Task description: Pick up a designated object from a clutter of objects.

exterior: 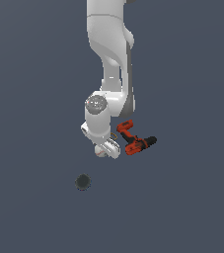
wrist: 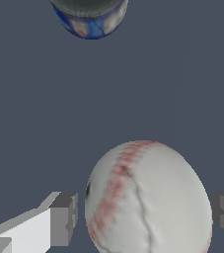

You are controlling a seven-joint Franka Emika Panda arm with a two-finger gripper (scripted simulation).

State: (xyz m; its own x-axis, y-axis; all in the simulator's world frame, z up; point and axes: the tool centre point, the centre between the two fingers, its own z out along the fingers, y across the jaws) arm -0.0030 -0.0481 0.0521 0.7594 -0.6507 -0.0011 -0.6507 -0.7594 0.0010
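The designated object, a white baseball (wrist: 148, 197) with faint red stitching, fills the wrist view and sits between my two fingers. My gripper (wrist: 145, 215) straddles it, open, with a narrow gap showing at the finger (wrist: 64, 217) on one side and almost none at the other. In the exterior view the gripper (exterior: 105, 149) is low over the floor, and a good part of the baseball (exterior: 100, 153) shows beneath the hand. The clutter's red-and-black power drill (exterior: 134, 140) lies close on the exterior view's right of the hand.
A dark round disc (exterior: 83, 182) lies apart, toward the exterior view's lower left; in the wrist view it appears as a short can with a blue label (wrist: 90, 22). The arm's white links rise above the hand.
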